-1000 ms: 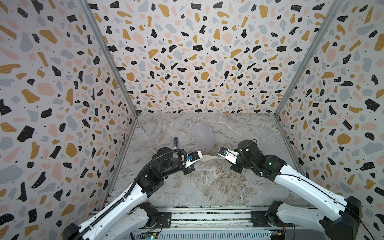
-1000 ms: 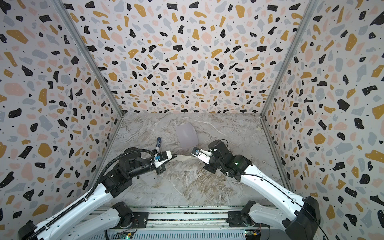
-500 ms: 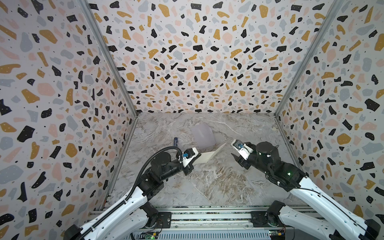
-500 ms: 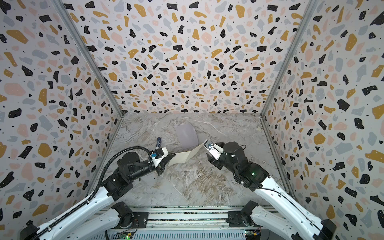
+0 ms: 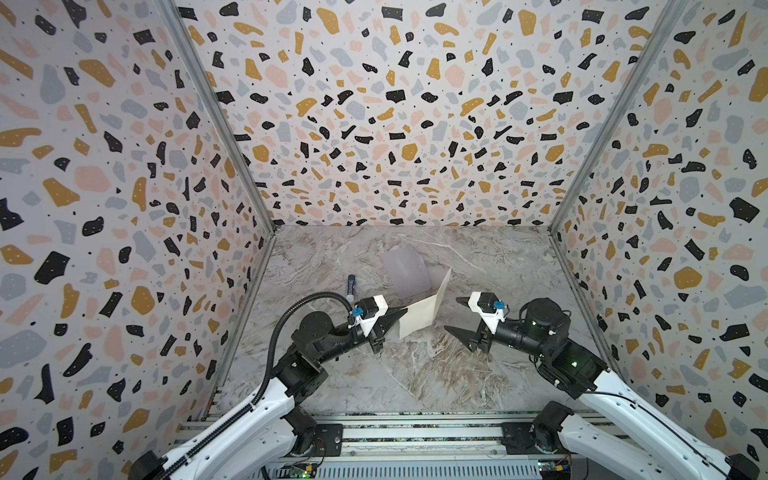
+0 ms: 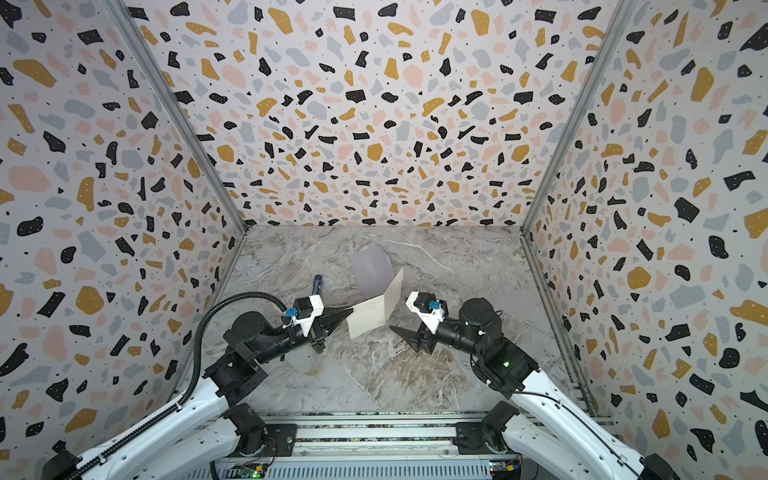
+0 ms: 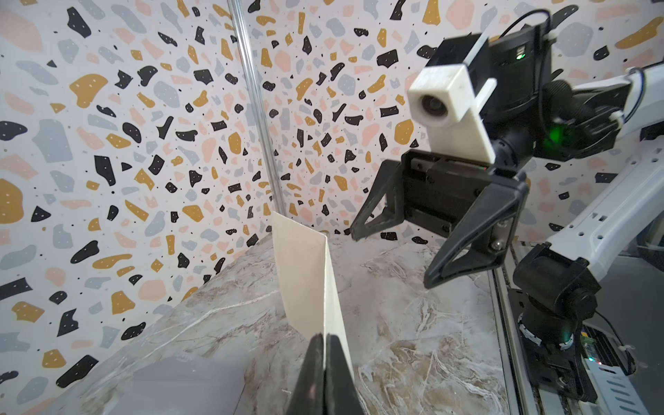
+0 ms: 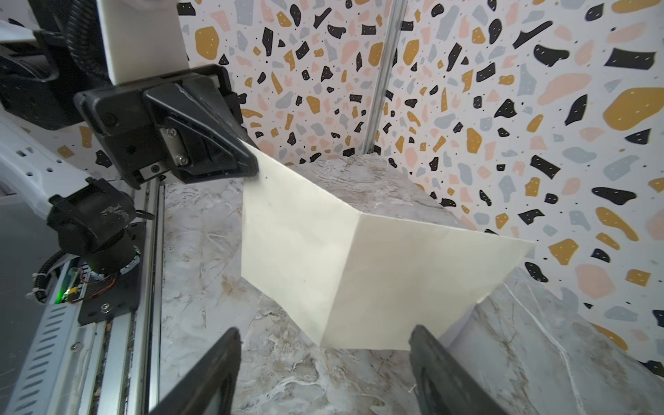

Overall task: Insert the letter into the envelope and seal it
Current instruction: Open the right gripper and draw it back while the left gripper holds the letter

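Left gripper (image 5: 399, 319) pinches letter (image 5: 424, 311) by one corner; right gripper (image 5: 453, 313) agape (touching nothing). Creased sheet may droop, missing envelope (image 5: 405, 272).

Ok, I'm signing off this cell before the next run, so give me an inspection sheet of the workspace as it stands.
Surface: marble table, no spills seen.
Job's things: letter creased, held up on edge; envelope lying behind it.
Clutter: dark tube lying at left.
Grippers: left gripper shut on letter's corner; right gripper open, apart from letter.
Cables: black hose arched behind left gripper.
Surroundings: speckled walls; rail in front.
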